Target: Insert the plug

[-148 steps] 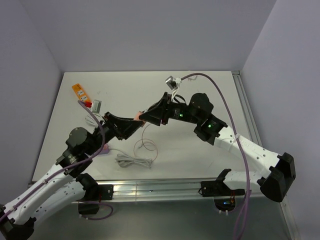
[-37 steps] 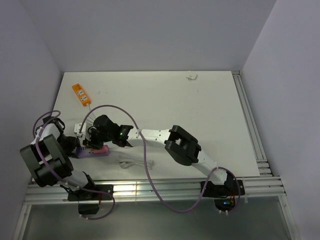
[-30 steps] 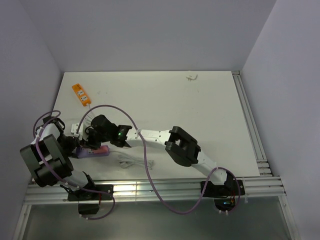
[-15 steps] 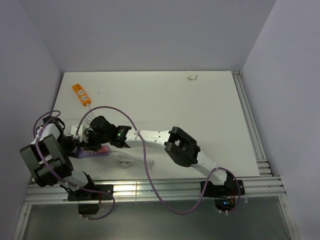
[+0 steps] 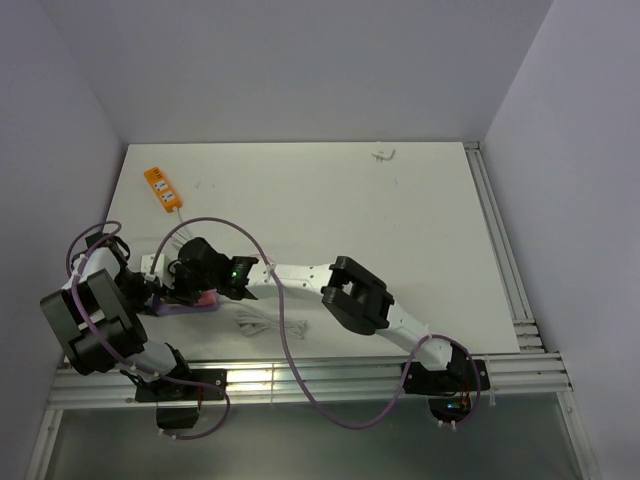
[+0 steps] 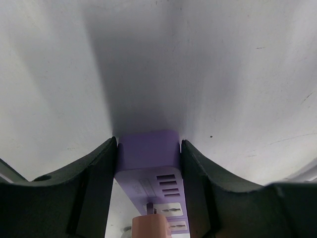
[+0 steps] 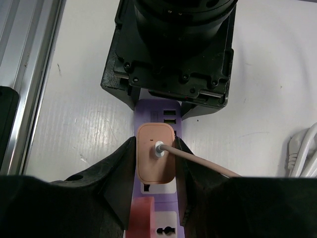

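We start with the white counter (image 5: 400,230), where both arms reach to the near left corner and meet over a purple power strip (image 6: 147,157) that lies flat there. The left end effector (image 6: 147,148) is closed on one end of that strip, a finger pressed against each long side, pinning it in place. The right end effector (image 7: 155,148) grips the plug (image 7: 156,158) by its two sides and holds it face down on top of the strip, just beside the left end effector's housing. Its cord (image 7: 198,161) trails off to the right.

We cannot tell whether the prongs are fully seated; in the left wrist view a sliver of metal seems to show under the plug.

We see three risks:
- If the prongs sit slightly off the slots, pushing down could bend them or tilt the plug in the grip.
- If the left hold slips, the strip could skid.
- A taut cord could drag the plug askew on release.
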You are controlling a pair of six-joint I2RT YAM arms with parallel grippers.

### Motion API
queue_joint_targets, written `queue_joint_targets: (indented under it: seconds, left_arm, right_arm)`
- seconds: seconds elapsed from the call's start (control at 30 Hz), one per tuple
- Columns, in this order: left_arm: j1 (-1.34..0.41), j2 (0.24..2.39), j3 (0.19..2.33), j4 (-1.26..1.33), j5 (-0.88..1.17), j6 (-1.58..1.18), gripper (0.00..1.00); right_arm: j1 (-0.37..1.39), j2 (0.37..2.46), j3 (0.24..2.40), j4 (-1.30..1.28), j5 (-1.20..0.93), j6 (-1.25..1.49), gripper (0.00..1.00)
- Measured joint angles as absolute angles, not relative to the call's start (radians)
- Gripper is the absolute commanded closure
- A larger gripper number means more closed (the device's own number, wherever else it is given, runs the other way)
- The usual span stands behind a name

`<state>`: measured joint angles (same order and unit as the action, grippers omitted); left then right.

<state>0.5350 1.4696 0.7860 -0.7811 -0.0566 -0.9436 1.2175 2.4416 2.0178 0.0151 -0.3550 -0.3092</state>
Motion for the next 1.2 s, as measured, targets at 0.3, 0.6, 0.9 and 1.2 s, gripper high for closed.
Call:
queue_joint_targets:
  seconds: [0.3,0.6,0.9,1.2]
  left_arm:
    - [0.535,1.468,0.783,-0.778,-0.057,-0.948,1.00]
    - [0.533,1.459,0.778,-0.778,-0.057,-0.966,1.00]
    - [0.532,1.454,0.773,-0.778,-0.057,-0.979,1.00]
    - [0.532,1.452,0.772,-0.779,-0.057,-0.986,1.00]
  right_arm:
    - [1.220,2.440,2.001,0.044,-0.331,-0.308,1.00]
    - [1.222,2.425,1.983,0.035,-0.296,-0.324,1.00]
    - [1.228,2.378,1.924,0.020,-0.275,-0.331,1.00]
    - [1.229,2.378,1.925,0.014,-0.282,-0.331,1.00]
